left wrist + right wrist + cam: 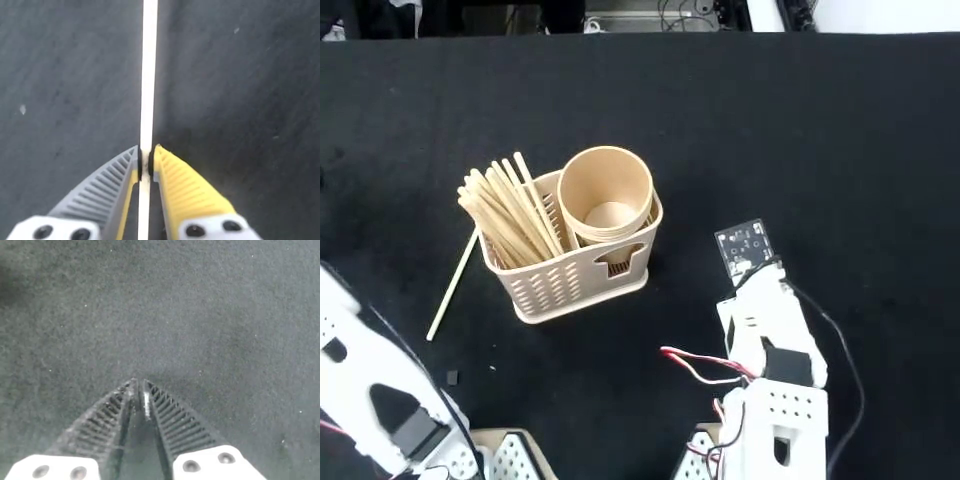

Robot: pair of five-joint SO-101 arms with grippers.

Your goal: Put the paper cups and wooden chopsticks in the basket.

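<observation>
Step in hand: the last pick but one. The paper cups already sit nested in the 3 o'clock compartment of the basket, and a bundle of chopsticks leans in its 9 o'clock compartment. Only the loose chopstick and the one in the left gripper are left out.
Loose chopstick: it lies aslant on the bench, at 8 o'clock of the basket. Its upper end is just beside the basket wall.
Left gripper: clamped on another chopstick, with one finger pressed to each side. The stick runs on ahead over the bench.
Right gripper: fingers together with nothing between them, over bare bench at 4 o'clock of the basket.
Next move, as I judge it: lift the stick clear of the bench, tip it towards upright and carry it over the 9 o'clock compartment. The grip must hold, since so thin a stick may swivel between the fingers. Its lower end must also clear the rim and the bundle already there.
</observation>
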